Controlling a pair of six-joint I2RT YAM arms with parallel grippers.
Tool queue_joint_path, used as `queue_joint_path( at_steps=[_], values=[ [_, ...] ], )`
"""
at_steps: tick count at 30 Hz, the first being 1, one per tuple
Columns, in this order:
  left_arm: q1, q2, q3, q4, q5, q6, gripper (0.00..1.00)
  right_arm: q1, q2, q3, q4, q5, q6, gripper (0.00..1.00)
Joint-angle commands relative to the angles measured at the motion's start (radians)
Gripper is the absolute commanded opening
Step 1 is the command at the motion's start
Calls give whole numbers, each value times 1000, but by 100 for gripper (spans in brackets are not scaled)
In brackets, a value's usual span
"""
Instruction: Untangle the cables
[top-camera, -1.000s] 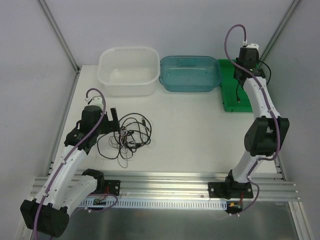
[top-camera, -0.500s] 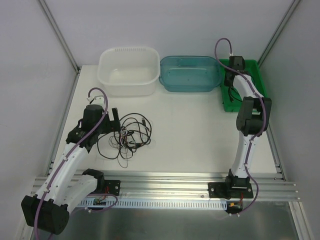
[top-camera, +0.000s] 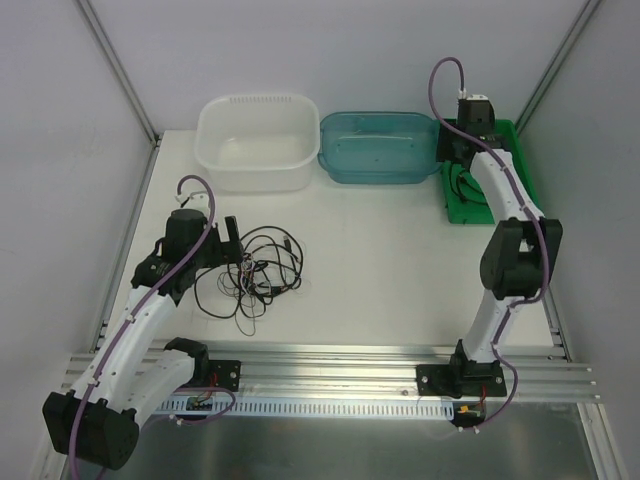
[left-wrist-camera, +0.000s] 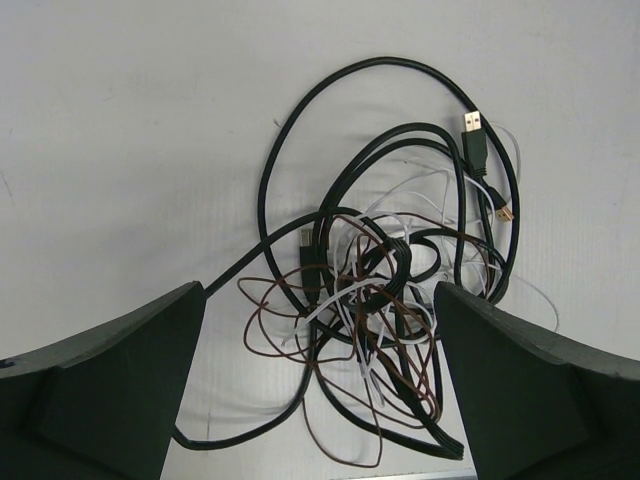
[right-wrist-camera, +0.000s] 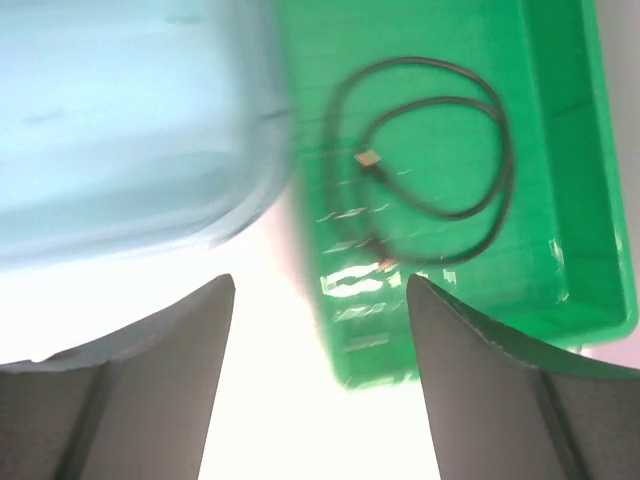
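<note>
Left gripper (left-wrist-camera: 315, 295): fingers wide apart, empty, directly over the tangle of cables (left-wrist-camera: 385, 270) on the table (left-wrist-camera: 120, 120). The knot lies between and just ahead of the fingers.

Right gripper (right-wrist-camera: 318, 290): also wide and empty, above the green tray (right-wrist-camera: 570, 220), where one dark cable (right-wrist-camera: 440, 140) lies loosely coiled.

Recommended: grip the thick black cable (left-wrist-camera: 385, 60) on its free outer loop, clear of the knot, and draw slowly.

The thin brown wire (left-wrist-camera: 258, 325) and white cord (left-wrist-camera: 318, 316) look limp and likely to snag. The metal plug (left-wrist-camera: 473, 124) may catch.
</note>
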Motion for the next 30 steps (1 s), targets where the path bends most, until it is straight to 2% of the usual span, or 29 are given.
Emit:
queue_joint_path(
  at_steps=[1,2,3,8,11,14,20,24,30],
  values=[
    [17,0,-3,26,70,3,99,106,-234,-106,-32,-52,43,74],
    [20,13,-1,26,87,1,99,160,-295,-133,-43,-80,56,74],
    [20,17,0,26,100,-2,99,189,-319,-191,-49,-104,84,80],
    [23,68,-1,23,189,-11,99,453,-385,-322,-69,-190,231,80],
    [23,94,-1,18,205,-11,99,609,-368,-381,-3,-175,335,79],
    [23,120,-3,15,199,-12,95,726,-273,-355,30,-128,398,75],
    [23,189,2,0,205,-14,80,857,-51,-223,107,-146,449,61],
    [23,223,6,-8,217,-11,72,875,41,-189,216,-190,477,52],
    [23,263,11,-10,261,-12,64,883,150,-128,320,-264,498,49]
  ],
)
